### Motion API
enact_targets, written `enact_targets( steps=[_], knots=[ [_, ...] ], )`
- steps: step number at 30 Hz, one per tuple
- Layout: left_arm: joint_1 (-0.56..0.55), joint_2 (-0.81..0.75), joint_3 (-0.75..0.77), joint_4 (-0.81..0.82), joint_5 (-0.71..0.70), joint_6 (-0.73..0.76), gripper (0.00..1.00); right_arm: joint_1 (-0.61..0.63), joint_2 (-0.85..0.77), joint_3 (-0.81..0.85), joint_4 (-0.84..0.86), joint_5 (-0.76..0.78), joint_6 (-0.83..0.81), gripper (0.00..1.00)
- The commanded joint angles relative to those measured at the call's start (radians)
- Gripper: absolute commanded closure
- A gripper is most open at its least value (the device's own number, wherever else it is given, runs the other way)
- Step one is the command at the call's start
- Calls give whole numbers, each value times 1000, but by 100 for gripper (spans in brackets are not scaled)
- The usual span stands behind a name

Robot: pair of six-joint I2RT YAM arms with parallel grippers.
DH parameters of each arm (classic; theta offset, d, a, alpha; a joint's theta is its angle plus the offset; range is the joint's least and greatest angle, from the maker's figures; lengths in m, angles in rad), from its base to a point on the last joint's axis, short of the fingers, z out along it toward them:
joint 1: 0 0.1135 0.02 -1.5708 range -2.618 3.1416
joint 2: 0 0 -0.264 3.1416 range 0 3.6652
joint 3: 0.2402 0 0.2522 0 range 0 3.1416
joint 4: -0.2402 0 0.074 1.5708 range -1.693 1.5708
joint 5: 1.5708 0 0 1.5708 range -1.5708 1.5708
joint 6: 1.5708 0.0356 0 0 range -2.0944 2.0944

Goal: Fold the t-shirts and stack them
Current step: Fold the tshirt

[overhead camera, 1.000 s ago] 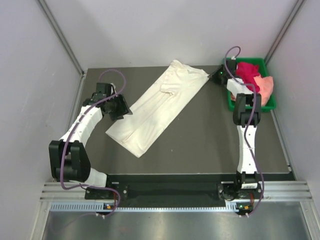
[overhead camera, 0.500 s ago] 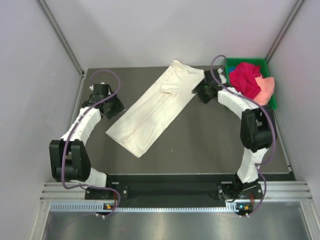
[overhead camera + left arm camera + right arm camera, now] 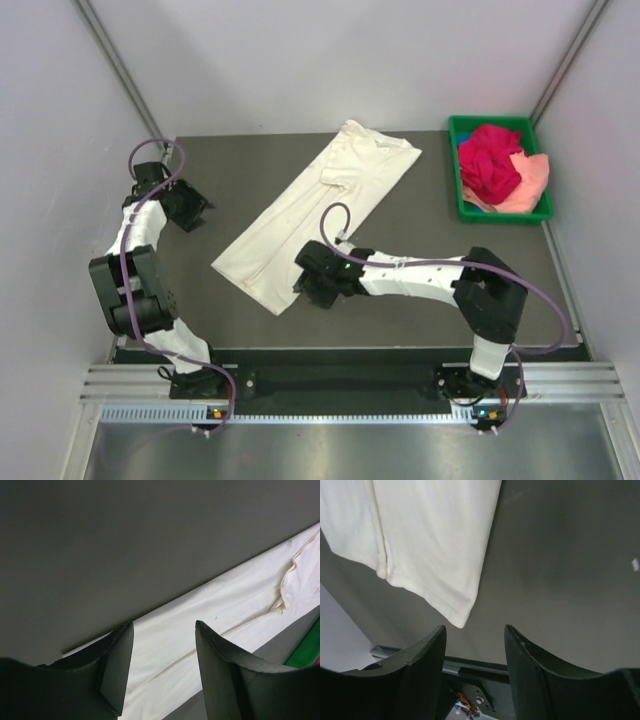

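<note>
The cream-white t-shirt is spread flat in a long diagonal band on the dark table, from the far middle down to a near-left corner. The right gripper is held just beside that near corner, its jaws apart and empty. The left gripper is seen by the table's left edge, jaws apart and nothing clamped, short of the shirt's long left edge. The magenta-red t-shirt and the peach-pink t-shirt are bunched in the green tray at the far right corner. Bare table is left between band and tray.
</note>
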Motion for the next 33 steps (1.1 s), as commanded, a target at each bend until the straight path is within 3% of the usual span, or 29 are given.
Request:
enact_targets(
  steps=[1, 10, 25, 33],
  knots=[
    [10, 1, -4, 22, 111, 11, 43, 73, 41, 80, -16, 80, 128, 50],
    [8, -31, -60, 59, 162, 6, 44, 148, 159, 162, -46, 97, 256, 50],
    [0, -28, -96, 87, 171, 4, 45, 170, 267, 156, 65, 68, 265, 54],
    [0, -34, -101, 94, 183, 0, 45, 184, 284, 167, 27, 49, 254, 63]
  ],
)
